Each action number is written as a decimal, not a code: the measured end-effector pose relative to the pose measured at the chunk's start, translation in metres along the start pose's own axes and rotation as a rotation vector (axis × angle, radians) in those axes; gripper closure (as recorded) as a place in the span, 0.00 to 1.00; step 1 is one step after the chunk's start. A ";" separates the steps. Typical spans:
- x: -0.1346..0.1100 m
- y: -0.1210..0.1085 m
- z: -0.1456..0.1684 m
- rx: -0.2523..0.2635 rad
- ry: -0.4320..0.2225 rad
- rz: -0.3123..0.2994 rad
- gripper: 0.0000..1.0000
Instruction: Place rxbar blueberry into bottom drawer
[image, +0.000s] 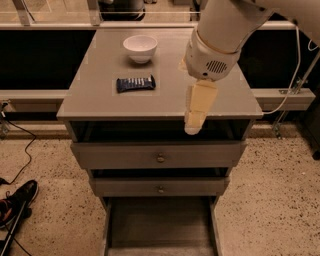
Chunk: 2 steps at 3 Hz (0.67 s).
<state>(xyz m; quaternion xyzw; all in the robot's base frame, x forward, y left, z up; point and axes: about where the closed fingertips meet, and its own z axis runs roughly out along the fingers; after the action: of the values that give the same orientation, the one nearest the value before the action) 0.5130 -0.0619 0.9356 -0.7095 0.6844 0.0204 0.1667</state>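
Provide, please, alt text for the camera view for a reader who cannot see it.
The gripper hangs over the cabinet top's front edge, right of the rxbar, which lies on top in front of a white bowl. The bottom drawer stands open below.
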 end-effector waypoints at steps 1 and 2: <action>-0.013 -0.015 0.009 -0.012 -0.011 -0.031 0.00; -0.052 -0.066 0.044 -0.068 -0.053 -0.088 0.00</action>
<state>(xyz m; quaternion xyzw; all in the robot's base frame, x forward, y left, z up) 0.5835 0.0003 0.9212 -0.7432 0.6469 0.0551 0.1614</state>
